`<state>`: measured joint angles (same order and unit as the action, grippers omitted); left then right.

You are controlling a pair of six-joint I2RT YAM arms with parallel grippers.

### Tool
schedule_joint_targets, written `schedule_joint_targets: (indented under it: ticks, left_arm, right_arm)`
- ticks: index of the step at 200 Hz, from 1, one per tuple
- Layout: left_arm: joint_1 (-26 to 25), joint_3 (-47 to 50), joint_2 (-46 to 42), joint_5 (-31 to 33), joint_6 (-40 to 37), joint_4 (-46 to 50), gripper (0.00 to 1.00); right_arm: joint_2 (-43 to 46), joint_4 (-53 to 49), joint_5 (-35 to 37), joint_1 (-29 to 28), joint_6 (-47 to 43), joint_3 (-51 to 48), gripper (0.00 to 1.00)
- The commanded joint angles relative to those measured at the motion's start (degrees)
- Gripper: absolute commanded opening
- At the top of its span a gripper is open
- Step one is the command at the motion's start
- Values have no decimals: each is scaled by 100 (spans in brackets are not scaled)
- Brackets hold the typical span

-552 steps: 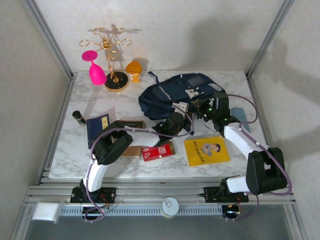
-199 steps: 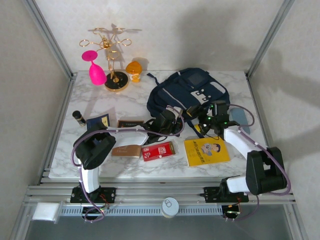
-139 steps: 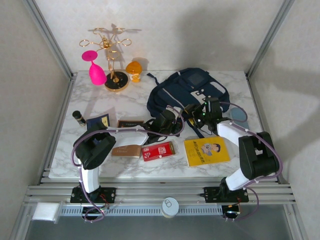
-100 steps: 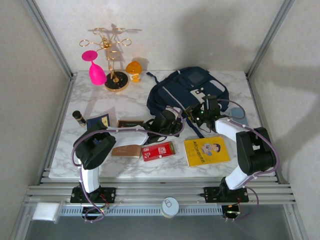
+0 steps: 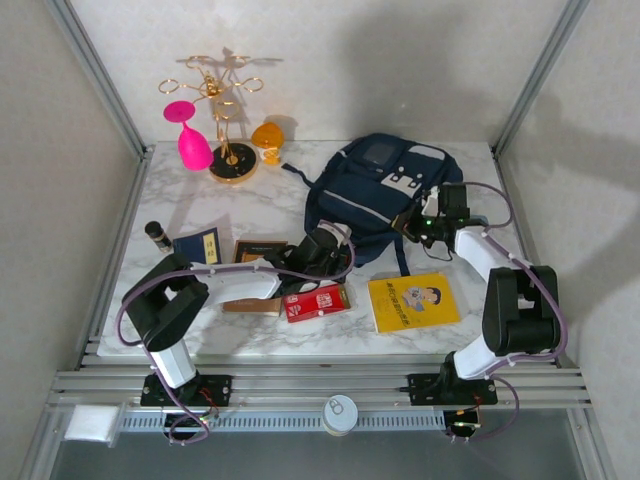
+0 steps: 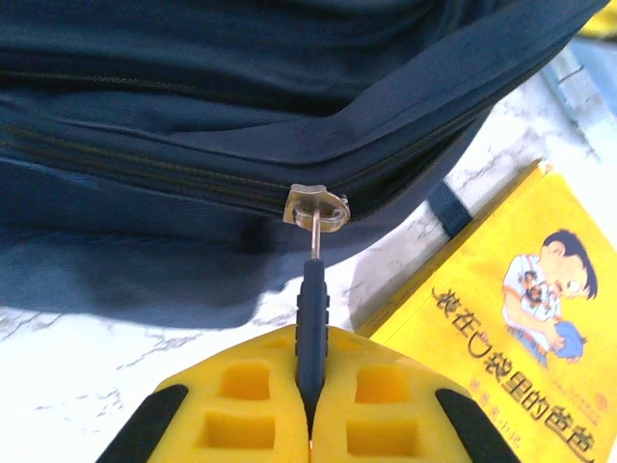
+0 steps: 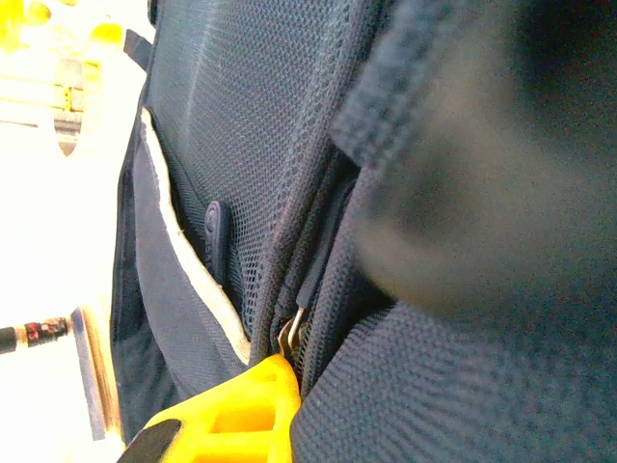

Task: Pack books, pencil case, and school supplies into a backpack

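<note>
— Holding zipper pull [image 6: 310, 307] clamped in left gripper [image 6: 310, 386], at near edge of navy backpack [image 5: 365, 190], beside yellow book [image 6: 501, 357].
— Seeing right gripper [image 5: 418, 222] with jaws together against backpack's right side; can't tell what's gripped.

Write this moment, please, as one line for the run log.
left jaws: shut on zipper pull | right jaws: shut on backpack side fabric | yellow book, red box: on table, not packed

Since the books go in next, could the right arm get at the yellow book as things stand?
Likely not yet: the right tool is shut on the backpack. The yellow book itself lies uncovered on the table, close by.
</note>
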<state>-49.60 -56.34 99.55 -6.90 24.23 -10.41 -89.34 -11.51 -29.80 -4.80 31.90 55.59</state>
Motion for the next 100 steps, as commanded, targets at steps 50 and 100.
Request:
schedule_joint_targets:
  ticks: [50, 100]
  left_arm:
    - [39, -458, 18, -198, 145, 229, 0]
    - [39, -710, 191, -76, 171, 187, 0]
  right_arm:
    - [-163, -537, 1239, 137, 10, 997, 61]
    - [1057, -223, 670, 11, 1725, -651, 95]
